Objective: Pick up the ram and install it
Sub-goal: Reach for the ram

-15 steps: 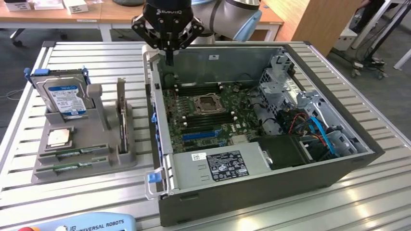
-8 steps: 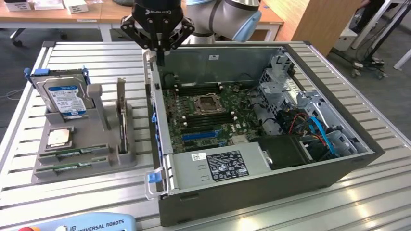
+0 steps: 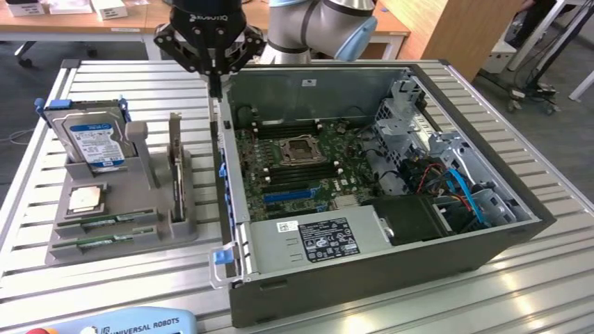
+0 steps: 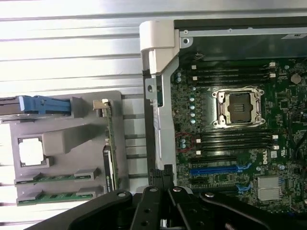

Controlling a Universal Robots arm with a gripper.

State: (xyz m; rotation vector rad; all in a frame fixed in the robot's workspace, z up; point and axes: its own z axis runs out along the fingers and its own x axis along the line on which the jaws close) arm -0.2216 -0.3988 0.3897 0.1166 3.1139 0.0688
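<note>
so, hand (image 3: 215, 89) shut abv pc case (image 3: 371, 278) wall; ram (image 4: 109, 139) on edge in grey holder (image 3: 149, 231).

arm (image 3: 320, 24): bent at a joint, leaning in above | gripper (image 3: 215, 89): hangs vertical, tips pointing down | fingers (image 3: 215, 78): pressed together, fully closed

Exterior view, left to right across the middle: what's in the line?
hard drive → upright board → CPU socket → blue cables
</note>
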